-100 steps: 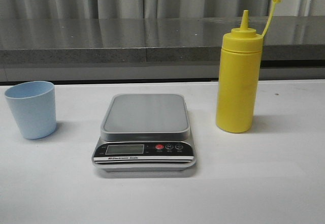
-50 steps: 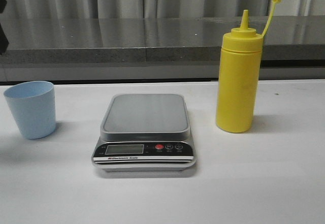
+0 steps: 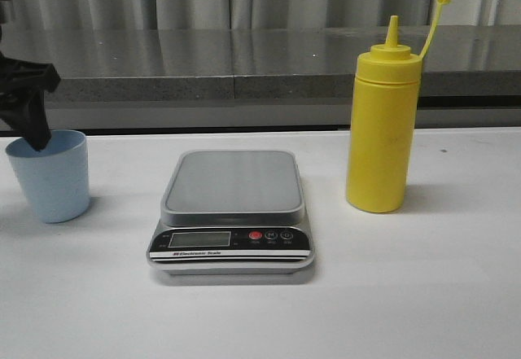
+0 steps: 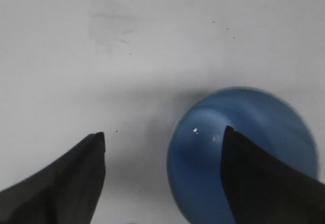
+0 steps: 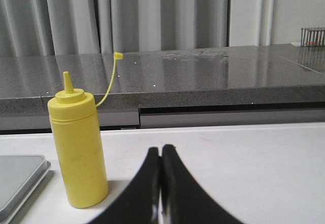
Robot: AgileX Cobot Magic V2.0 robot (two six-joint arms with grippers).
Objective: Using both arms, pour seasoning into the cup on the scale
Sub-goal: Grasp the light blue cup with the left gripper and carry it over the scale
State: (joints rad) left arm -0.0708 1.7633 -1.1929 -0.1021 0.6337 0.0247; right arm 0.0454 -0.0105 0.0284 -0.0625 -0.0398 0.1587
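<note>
Left gripper (image 3: 32, 135) (jaws apart) has descended — onto cup (image 3: 50, 176) rim.

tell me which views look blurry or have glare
Left wrist view: the cup is soft, its rim smeared, beside the open left gripper. Front view: sharp, with pale streaks on the scale platform. Right wrist view: clear, with specks of glare on the counter.

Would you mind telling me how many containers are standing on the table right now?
2: the cup at the far left beneath the left end effector, and the seasoning bottle right of the scale.
</note>
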